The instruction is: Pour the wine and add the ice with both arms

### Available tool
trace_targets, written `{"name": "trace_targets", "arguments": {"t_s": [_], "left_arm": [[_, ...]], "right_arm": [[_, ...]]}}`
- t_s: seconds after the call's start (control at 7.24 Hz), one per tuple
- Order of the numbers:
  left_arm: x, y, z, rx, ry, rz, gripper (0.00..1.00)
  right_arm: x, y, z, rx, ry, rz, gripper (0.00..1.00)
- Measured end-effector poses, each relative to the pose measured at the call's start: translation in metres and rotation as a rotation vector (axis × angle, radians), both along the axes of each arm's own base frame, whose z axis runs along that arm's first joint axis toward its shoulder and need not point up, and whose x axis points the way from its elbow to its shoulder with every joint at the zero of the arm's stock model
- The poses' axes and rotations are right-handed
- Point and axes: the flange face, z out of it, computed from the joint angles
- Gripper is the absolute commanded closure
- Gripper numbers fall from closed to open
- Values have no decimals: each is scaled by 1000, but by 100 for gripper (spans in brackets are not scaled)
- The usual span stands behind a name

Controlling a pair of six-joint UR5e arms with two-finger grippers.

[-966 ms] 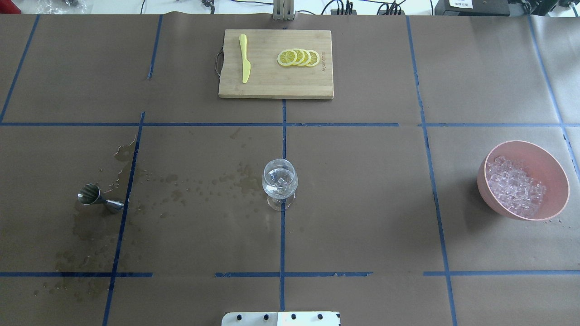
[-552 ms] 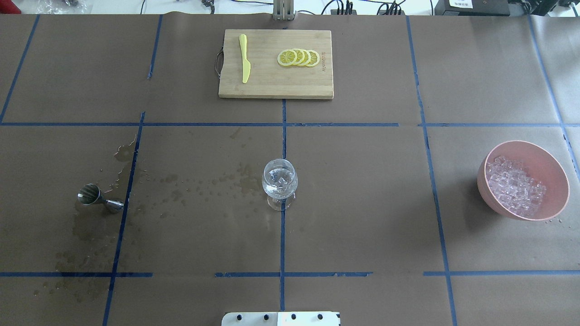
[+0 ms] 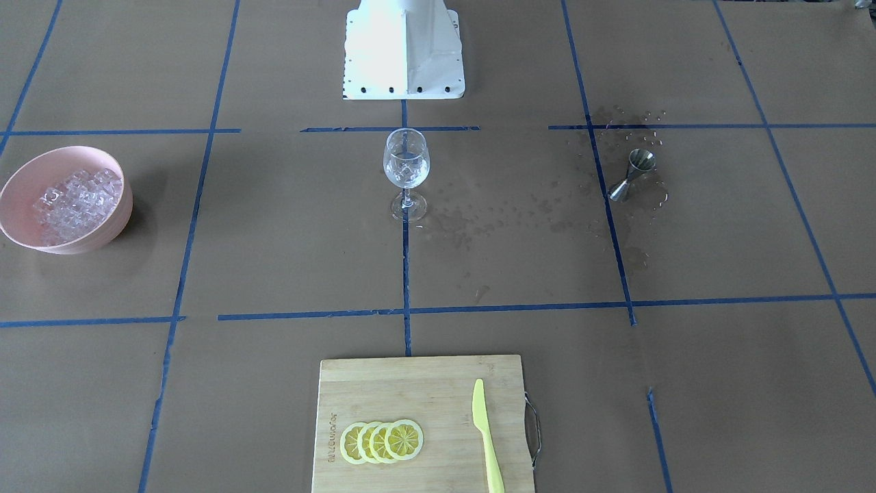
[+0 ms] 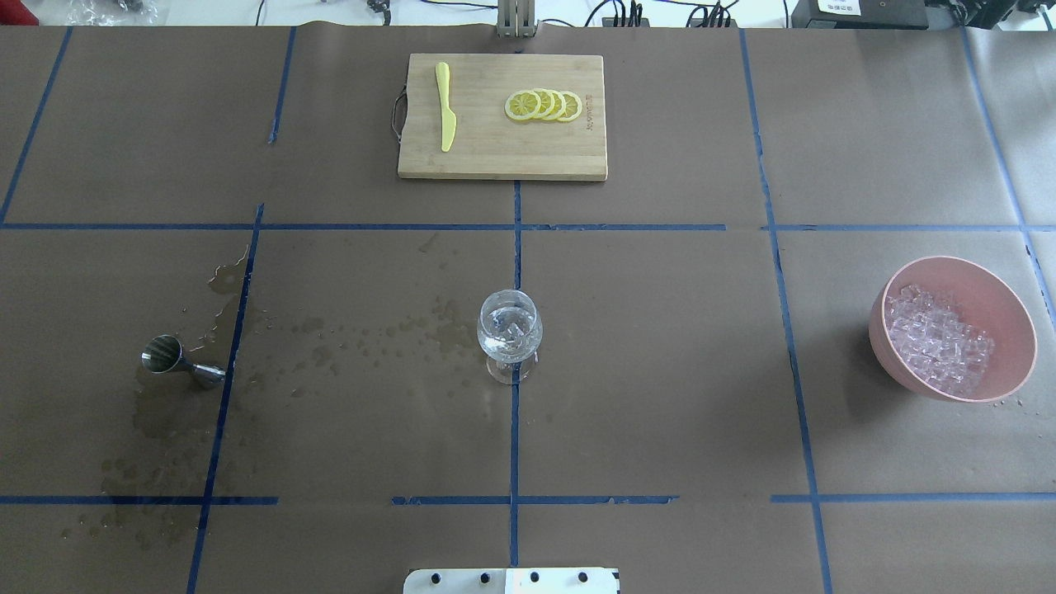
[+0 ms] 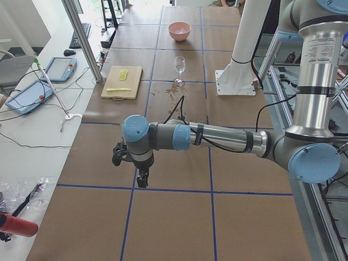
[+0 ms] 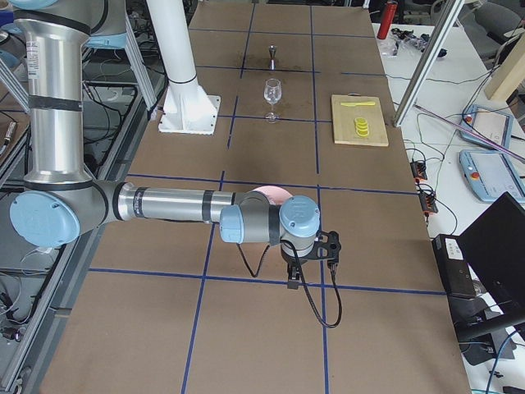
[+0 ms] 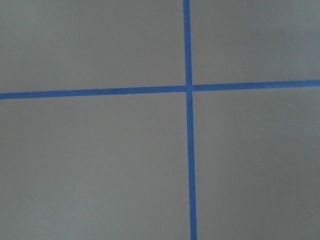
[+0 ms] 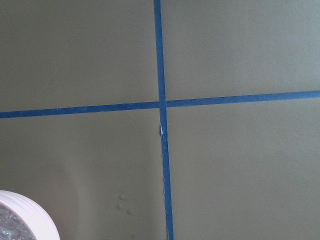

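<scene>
A clear wine glass [image 4: 510, 334] stands upright at the table's middle. Inside it are a few ice cubes [image 4: 513, 328] and a little watery wine. More ice [image 4: 940, 342] fills a pink bowl [image 4: 1016, 334] at the right. A steel jigger [image 4: 177, 360] lies on its side at the left. Both arms are outside the overhead and front views. The left gripper [image 5: 142, 184] hangs over bare table beyond the jigger's end, and the right gripper [image 6: 292, 283] hangs just past the bowl [image 8: 30, 215]. I cannot tell whether either is open or shut.
A bamboo cutting board [image 4: 495, 157] at the far side carries lemon slices [image 4: 544, 105] and a yellow knife [image 4: 445, 107]. Wet stains [image 4: 165, 412] spread from the jigger toward the glass. The white base block [image 4: 511, 580] sits at the near edge.
</scene>
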Motion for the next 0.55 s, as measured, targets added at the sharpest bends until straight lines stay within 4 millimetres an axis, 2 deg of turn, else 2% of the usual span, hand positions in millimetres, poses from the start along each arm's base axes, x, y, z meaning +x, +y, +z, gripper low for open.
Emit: {"name": "trace_targets", "arguments": {"t_s": [0.55], "left_arm": [[1,-5,-10,47,39,-7,0]], "right_arm": [[0,-2,-3,6,-1,1,0]]}}
